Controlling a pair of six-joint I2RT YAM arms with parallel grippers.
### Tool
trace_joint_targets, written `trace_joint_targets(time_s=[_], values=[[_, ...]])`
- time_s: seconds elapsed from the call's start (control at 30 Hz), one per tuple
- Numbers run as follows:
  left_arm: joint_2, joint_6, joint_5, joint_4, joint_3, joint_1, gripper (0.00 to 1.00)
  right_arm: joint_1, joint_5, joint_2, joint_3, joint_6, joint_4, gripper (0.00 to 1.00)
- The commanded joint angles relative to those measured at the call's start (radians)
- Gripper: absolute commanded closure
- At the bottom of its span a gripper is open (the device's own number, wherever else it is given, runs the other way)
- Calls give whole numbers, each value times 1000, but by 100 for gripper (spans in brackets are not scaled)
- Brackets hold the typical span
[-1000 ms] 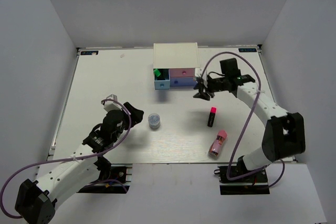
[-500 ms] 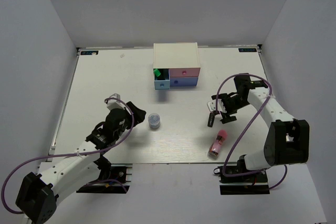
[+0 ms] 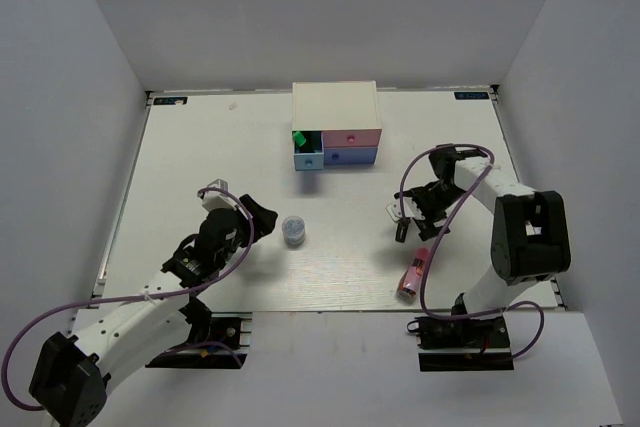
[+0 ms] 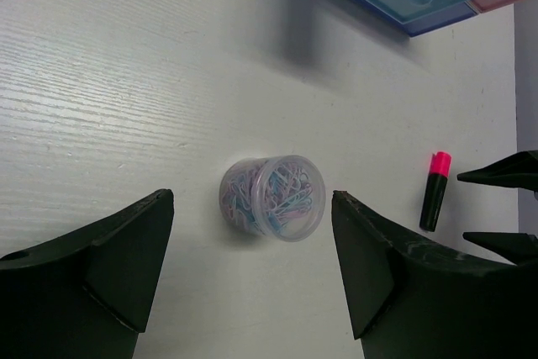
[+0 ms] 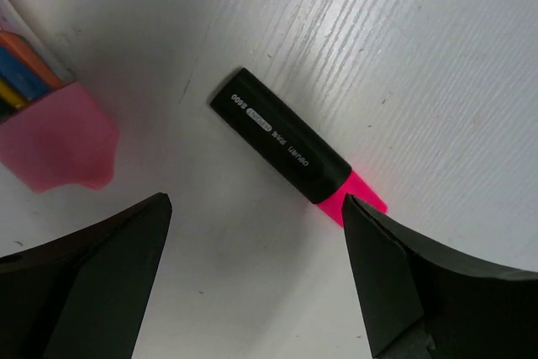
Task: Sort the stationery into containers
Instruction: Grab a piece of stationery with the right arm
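R gripper (image 5: 256, 199), mine: fingers spread wide, nothing between them but air, hanging over the pink-red highlighter (image 5: 282, 147). It lies flat on the table (image 3: 200, 147), black barrel slanting across the gap, not square to my fingers.

Change in the last sec: this gripper was up by the drawer chest's R side w/ fingers closer together. It has since come back toward my bases and opened out. I read that as chest work over for now and this highlighter as the next pick. I'd prob. need a wrist turn, then drop and close.

Nearest to me: pink tube (image 3: 413, 273), lying on its side just beside the highlighter, untouched.

Mid-table, L side: L gripper (image 4: 250, 199), also apart and empty, has barely shifted. It hangs just short of the blue-grey pot (image 4: 273, 197), which stands upright, clips visible inside.

Far end: drawer chest (image 3: 335, 107). Light blue drawer (image 3: 308, 157) pulled out, green highlighter (image 3: 298, 137) poking up from it. Pink drawer (image 3: 352, 137) and periwinkle drawer (image 3: 350, 156) look shut. Orange highlighter: can't see it.

So approx. three items are not yet sorted.
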Motion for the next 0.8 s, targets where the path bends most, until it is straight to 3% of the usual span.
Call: trace_joint_targets(time_s=[0.0, 0.5, 0.57, 0.67, 0.77], values=[[9, -1, 0, 21, -3, -3, 14, 30, 28, 27, 65, -620, -24, 11], [9, -1, -9, 21, -3, -3, 14, 141, 94, 167, 105, -622, -50, 17], [9, -1, -9, 21, -3, -3, 14, 153, 118, 168, 123, -623, -67, 22], [9, -1, -18, 12, -3, -3, 14, 175, 169, 217, 180, -628, -171, 36], [9, -1, -19, 3, -3, -3, 14, 190, 196, 279, 224, -560, -230, 58]])
